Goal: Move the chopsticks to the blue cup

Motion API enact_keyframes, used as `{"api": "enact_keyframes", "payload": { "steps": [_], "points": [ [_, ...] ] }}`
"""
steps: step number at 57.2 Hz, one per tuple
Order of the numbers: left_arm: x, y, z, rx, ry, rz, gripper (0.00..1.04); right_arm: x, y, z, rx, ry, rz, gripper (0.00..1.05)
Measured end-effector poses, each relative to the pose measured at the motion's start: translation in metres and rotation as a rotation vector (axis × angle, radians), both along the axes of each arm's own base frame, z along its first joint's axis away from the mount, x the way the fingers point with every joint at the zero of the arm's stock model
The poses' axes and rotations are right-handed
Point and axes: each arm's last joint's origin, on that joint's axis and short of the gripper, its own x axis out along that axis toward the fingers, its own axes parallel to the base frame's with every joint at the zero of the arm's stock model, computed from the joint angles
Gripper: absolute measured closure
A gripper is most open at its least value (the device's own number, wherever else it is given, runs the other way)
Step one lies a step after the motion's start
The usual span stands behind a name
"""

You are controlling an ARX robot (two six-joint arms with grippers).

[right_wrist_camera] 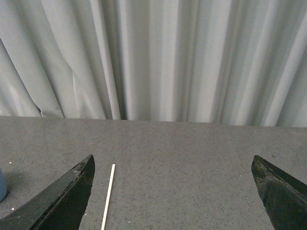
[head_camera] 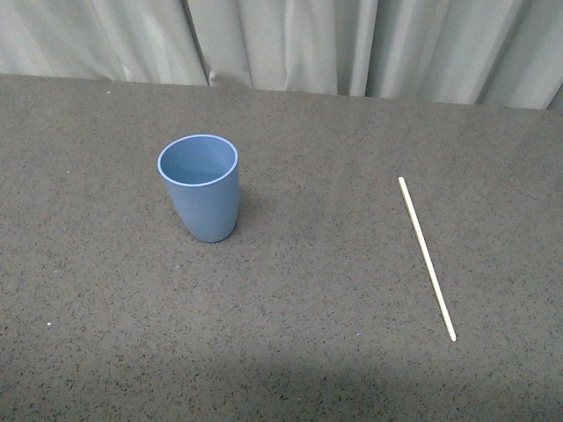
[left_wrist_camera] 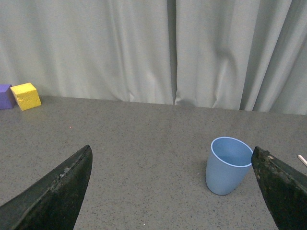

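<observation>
Grey table point(head_camera: 290, 352), curtain point(head_camera: 281, 44) behind. Left hand point(left_wrist_camera: 171, 149) and right hand point(right_wrist_camera: 172, 158) both spread wide, empty. Chopstick point(right_wrist_camera: 108, 196) lies flat just ahead of right hand; cup point(left_wrist_camera: 228, 165) upright ahead of left hand. Stick looks light, stiff, slippery: pinch mid-length.

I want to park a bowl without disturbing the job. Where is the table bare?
The tabletop is bare between the blue cup and the chopstick, and across the near strip in front of both. By the curtain, outside the front view, a yellow block and a purple block sit close together.
</observation>
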Motion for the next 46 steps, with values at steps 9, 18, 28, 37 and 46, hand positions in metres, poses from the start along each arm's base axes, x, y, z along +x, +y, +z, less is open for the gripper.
{"api": "enact_keyframes", "payload": {
  "steps": [9, 18, 28, 37, 46],
  "points": [
    [0.0, 0.0, 0.0, 0.0, 0.0, 0.0, 0.07, 0.0, 0.0, 0.0, 0.0, 0.0, 0.0, 0.09],
    [0.0, 0.0, 0.0, 0.0, 0.0, 0.0, 0.07, 0.0, 0.0, 0.0, 0.0, 0.0, 0.0, 0.09],
    [0.0, 0.0, 0.0, 0.0, 0.0, 0.0, 0.07, 0.0, 0.0, 0.0, 0.0, 0.0, 0.0, 0.09],
    [0.0, 0.0, 0.0, 0.0, 0.0, 0.0, 0.07, 0.0, 0.0, 0.0, 0.0, 0.0, 0.0, 0.09],
    [0.0, 0.0, 0.0, 0.0, 0.0, 0.0, 0.07, 0.0, 0.0, 0.0, 0.0, 0.0, 0.0, 0.09]
  ]
}}
